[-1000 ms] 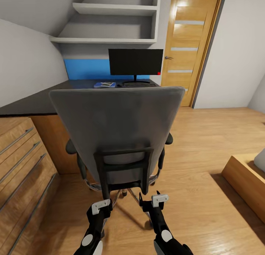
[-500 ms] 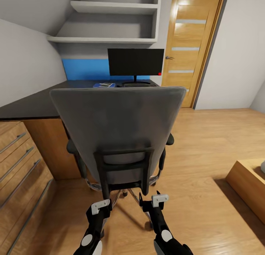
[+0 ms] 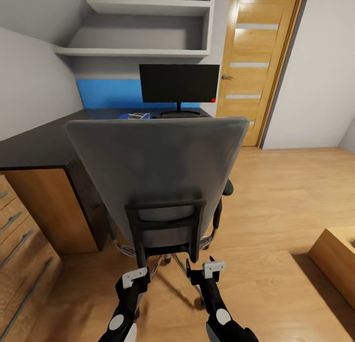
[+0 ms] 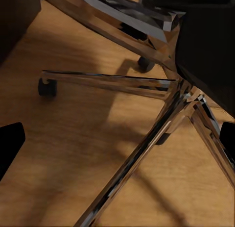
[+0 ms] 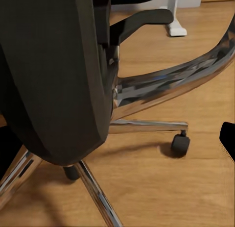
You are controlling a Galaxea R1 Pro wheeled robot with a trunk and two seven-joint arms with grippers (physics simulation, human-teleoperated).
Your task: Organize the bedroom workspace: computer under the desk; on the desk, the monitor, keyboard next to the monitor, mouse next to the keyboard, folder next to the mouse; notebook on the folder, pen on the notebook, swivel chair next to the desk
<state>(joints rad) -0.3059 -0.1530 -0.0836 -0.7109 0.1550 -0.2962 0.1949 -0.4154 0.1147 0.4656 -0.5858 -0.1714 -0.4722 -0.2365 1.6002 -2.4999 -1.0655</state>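
Head view puts both your grippers low behind the swivel chair (image 3: 158, 179): the left gripper (image 3: 134, 278) and the right gripper (image 3: 213, 269) hover just behind its chrome base, holding nothing. From the wrist views the dark fingertips sit at opposite edges of each picture, so both look spread wide.

Ahead of the grippers, beyond the chair's tall grey backrest, the table (image 3: 44, 145) carries the monitor (image 3: 179, 83), with what looks like the keyboard (image 3: 180, 114) at its foot and the blue folder (image 3: 134, 116) beside it; something pale lies on the folder, too small to name. The seat is hidden by the backrest.

Judging from this, the chair is the piece left to position. It should roll freely on its castors (image 4: 47, 86) across the wooden floor (image 3: 276, 184), and it will likely swivel rather than track straight if you push off-centre. The chrome legs (image 5: 147, 126) look slick and rounded, poor for a pinch. The stiff black frame bar (image 3: 165, 204) low on the backrest, just ahead of and above both grippers, seems your best hold; push evenly with both.
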